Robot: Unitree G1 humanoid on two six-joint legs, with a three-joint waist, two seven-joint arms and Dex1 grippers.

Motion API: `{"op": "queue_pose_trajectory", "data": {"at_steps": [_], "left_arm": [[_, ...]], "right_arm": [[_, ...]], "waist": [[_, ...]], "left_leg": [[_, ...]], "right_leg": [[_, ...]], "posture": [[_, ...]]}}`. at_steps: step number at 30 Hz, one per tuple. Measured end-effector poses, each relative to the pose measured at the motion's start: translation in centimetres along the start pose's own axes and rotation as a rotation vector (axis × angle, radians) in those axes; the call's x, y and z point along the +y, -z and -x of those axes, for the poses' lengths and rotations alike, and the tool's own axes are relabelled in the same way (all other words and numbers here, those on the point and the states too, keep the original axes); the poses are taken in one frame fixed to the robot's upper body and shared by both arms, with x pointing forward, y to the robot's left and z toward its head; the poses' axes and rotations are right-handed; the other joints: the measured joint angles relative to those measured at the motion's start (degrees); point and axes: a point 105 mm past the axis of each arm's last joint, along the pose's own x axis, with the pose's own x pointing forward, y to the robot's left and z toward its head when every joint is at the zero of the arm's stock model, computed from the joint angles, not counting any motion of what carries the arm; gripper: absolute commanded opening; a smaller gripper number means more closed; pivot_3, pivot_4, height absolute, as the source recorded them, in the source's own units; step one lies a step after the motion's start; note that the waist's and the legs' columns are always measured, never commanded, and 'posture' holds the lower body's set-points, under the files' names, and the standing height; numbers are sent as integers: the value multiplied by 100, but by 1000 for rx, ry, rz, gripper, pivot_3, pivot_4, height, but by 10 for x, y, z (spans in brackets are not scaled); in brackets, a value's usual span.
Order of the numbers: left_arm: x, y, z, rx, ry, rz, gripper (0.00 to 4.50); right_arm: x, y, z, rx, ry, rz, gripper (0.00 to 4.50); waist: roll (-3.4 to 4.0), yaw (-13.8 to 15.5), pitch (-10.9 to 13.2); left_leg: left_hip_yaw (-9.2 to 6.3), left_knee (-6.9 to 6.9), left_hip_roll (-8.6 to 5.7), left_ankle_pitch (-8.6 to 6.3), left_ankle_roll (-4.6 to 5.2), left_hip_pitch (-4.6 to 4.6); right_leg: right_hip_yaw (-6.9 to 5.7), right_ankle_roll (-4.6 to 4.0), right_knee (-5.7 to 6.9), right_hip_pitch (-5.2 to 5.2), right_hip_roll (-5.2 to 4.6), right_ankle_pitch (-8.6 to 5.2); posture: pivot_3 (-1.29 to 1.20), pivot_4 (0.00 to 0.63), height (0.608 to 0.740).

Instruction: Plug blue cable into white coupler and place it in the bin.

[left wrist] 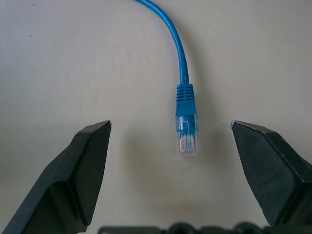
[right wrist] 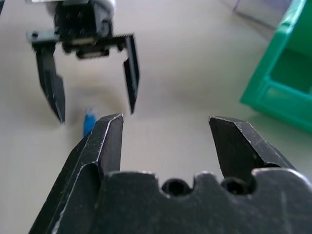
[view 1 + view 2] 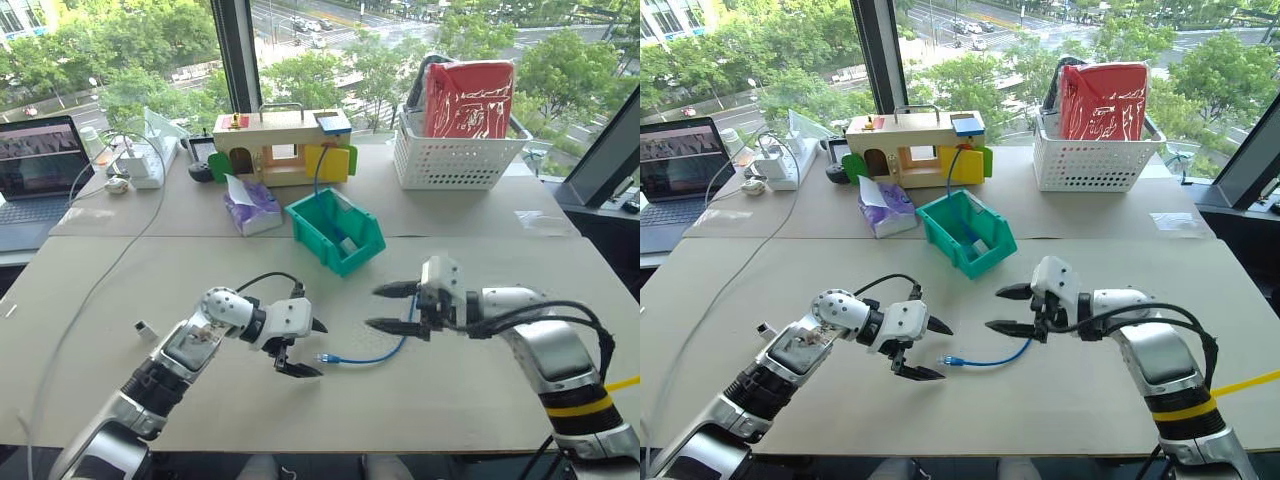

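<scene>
Blue cable [image 3: 372, 356] lies loose on the table [image 3: 480, 260], a short curve between the two grippers, on the near side of the bin and well apart from it. One clear plug [image 1: 186, 131] points toward the left gripper; the other end runs under the right gripper, and I cannot tell whether anything touches it there. My guess: it is laid flat so one plug can be picked up cleanly.

Bin [image 3: 336, 230], teal, sits tilted behind the cable, its low lip turned toward the robot, probably for an easy drop-in. A small pale piece inside the bin may be the white coupler; too small to be sure.

Left gripper [image 3: 297, 349] reaches in from the bin's near left, angled down and toward the right, hovering just over the plug. Fingers [image 1: 87, 161] stand wide apart on either side of it, holding nothing. Reads as lining up for a pinch.

Right gripper [image 3: 395, 307] hangs higher, nearly level, pointing across toward the left gripper. Its fingers [image 2: 105, 141] are spread and empty.
</scene>
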Motion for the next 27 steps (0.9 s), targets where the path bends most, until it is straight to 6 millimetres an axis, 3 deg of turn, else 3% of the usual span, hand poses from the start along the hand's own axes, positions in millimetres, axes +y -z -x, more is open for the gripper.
{"op": "queue_pose_trajectory", "data": {"at_steps": [5,10,15,20,24,27], "left_arm": [[-1,-1,-5,0,29,-21,1570],[-1,-2,-9,-9,47,-10,71],[8,-11,-11,-40,0,-29,72],[43,-59,-9,-212,-188,-162,72],[65,-82,-9,-297,-338,-238,72],[80,-95,-12,-333,-435,-280,72]], "right_arm": [[-22,-18,13,-43,118,-33,3374],[-35,-18,24,-25,206,-54,3374],[-60,-34,50,-120,395,-146,3374],[-103,-71,109,-316,715,-336,3374],[-105,-57,141,-280,837,-523,3374],[-91,-40,155,-287,815,-665,3374]], "waist": [[0,37,0],[0,45,0],[0,45,0],[-1,66,1],[-2,77,1],[-2,91,1]], "left_leg": [[0,2,-1,0,0,1],[0,4,-1,0,0,-1],[0,5,-1,0,0,-5],[-2,4,-1,-1,4,-8],[-1,3,-4,-9,17,-14],[-1,5,-9,-12,22,-18]], "right_leg": [[0,0,0,2,-2,0],[0,0,1,1,-1,0],[0,-1,3,-2,-2,1],[-1,-3,-1,-2,-2,2],[-1,-3,-4,-3,-5,2],[-1,-2,-5,-4,-8,2]], "posture": [[0,150,740],[0,150,740],[0,150,740],[0,150,740],[0,150,740],[0,150,740]]}}
